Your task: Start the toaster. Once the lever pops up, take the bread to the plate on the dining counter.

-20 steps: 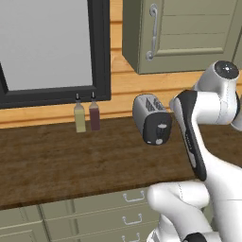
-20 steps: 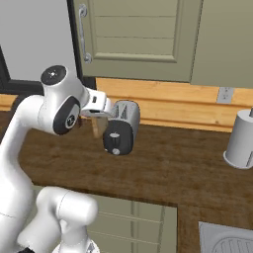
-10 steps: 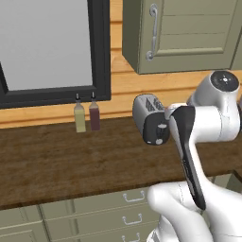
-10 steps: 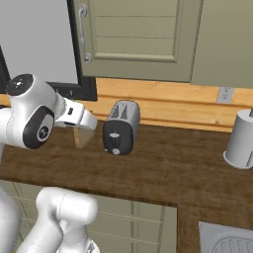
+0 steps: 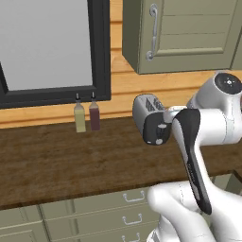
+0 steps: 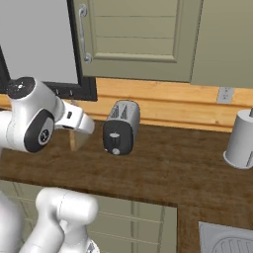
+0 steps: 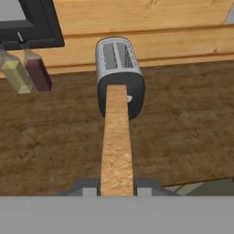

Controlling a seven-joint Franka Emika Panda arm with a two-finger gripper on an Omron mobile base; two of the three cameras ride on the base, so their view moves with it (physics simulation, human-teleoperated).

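Observation:
The toaster [image 6: 120,127] stands on the wood countertop against the back wall, its black end panel facing me; it also shows as the toaster [image 5: 147,118] and the toaster [image 7: 119,68], with both slots empty. My gripper [image 7: 117,188] is shut on the bread [image 7: 116,137], a tan slice seen edge-on that reaches toward the toaster's front. From the right base, the gripper [image 6: 80,132] hangs left of the toaster, a short gap away, with the bread [image 6: 78,141] below the hand and off the counter. The plate and the dining counter are out of view.
Two small bottles [image 5: 87,117] stand under a black-framed window, left of the toaster. A pale cylinder [image 6: 241,139] sits at the counter's right end beside a sink [image 6: 228,241]. Wall cabinets [image 6: 138,34] hang above. Drawers with handles [image 5: 127,208] run below the countertop.
The arm has drawn back to the left, away from the toaster, carrying the bread with it. The toaster has stayed in place.

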